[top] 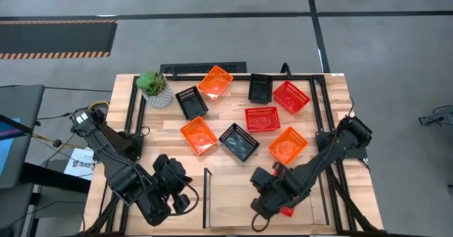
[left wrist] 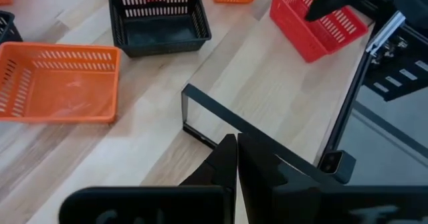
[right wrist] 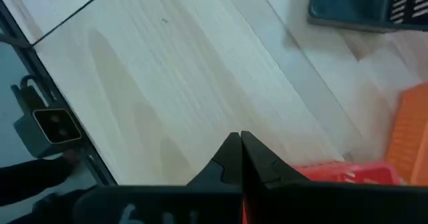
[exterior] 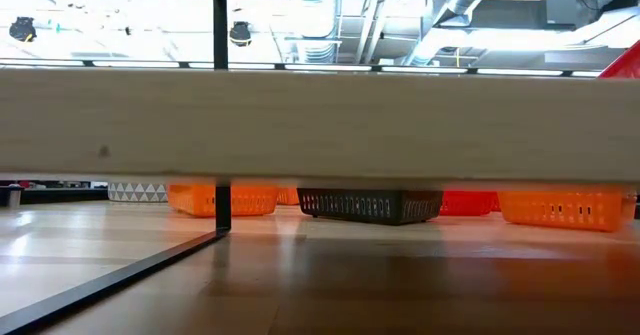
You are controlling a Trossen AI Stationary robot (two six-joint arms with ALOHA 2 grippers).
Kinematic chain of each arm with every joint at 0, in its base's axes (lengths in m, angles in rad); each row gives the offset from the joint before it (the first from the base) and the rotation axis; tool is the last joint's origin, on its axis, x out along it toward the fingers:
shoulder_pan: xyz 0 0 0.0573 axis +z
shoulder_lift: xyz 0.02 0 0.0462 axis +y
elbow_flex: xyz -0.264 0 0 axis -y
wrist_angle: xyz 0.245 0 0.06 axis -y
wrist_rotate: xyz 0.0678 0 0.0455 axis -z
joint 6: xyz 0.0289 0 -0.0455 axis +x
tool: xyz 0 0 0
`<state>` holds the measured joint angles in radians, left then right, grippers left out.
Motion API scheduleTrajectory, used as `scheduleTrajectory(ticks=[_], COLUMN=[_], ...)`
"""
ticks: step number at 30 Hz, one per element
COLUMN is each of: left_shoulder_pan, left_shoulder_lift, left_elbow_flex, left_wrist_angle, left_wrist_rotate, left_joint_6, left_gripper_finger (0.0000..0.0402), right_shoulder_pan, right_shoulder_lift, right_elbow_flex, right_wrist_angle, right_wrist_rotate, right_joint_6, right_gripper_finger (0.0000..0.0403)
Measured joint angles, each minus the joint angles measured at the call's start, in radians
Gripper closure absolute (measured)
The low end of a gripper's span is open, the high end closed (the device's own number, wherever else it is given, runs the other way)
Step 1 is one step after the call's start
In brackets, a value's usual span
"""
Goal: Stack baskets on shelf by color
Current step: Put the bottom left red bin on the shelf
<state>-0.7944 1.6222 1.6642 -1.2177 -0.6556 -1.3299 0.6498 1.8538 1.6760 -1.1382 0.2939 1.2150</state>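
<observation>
A red basket is held in the right end effector, whose fingers are pinched shut on the rim, as is seen in the right wrist view, where the red mesh sits directly under the closed tips. In the left wrist view the same basket hangs tilted over the light-wood shelf — the board lies directly below and inward of the right end effector, toward the left arm. The shelf's long axis is judged to run side to side across the near edge of the tabletop, so the coming placement is expected to turn on lowering the basket level onto the board's right-hand end. The left end effector is closed on nothing and is parked just beside the shelf's left end frame. The remaining baskets — orange, black and red — are scattered on the tabletop well beyond the shelf.
</observation>
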Motion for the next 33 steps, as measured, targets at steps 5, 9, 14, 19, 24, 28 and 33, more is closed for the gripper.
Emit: scheduleTrajectory(ticks=[5, 9, 14, 19, 24, 28, 33], left_shoulder_pan=[0.000, 0.000, 0.000, 0.000, 0.000, 0.000, 0.000], left_shoulder_lift=[0.000, 0.000, 0.000, 0.000, 0.000, 0.000, 0.000], left_elbow_flex=[0.000, 0.000, 0.000, 0.000, 0.000, 0.000, 0.000], left_wrist_angle=[0.004, 0.004, 0.004, 0.004, 0.004, 0.004, 0.004], left_wrist_rotate=[-0.005, -0.014, -0.019, -0.019, -0.019, -0.019, -0.019], left_joint_6=[0.006, 0.017, 0.017, 0.017, 0.018, 0.018, 0.017], left_gripper_finger=[0.0401, 0.0401, 0.0401, 0.0401, 0.0401, 0.0401, 0.0401], right_shoulder_pan=[0.005, 0.021, 0.035, 0.040, 0.040, 0.044, 0.046], right_shoulder_lift=[0.000, 0.000, 0.000, 0.001, 0.000, 0.000, 0.000], right_elbow_flex=[0.000, -0.003, -0.063, -0.096, -0.095, -0.095, -0.095], right_wrist_angle=[0.010, -0.003, 0.031, 0.068, 0.065, 0.063, 0.062], right_wrist_rotate=[-0.001, -0.002, -0.004, -0.004, -0.004, -0.006, -0.007], right_joint_6=[-0.012, -0.004, 0.014, 0.015, 0.015, 0.015, 0.015], right_gripper_finger=[0.0397, 0.0397, 0.0398, 0.0396, 0.0396, 0.0395, 0.0395])
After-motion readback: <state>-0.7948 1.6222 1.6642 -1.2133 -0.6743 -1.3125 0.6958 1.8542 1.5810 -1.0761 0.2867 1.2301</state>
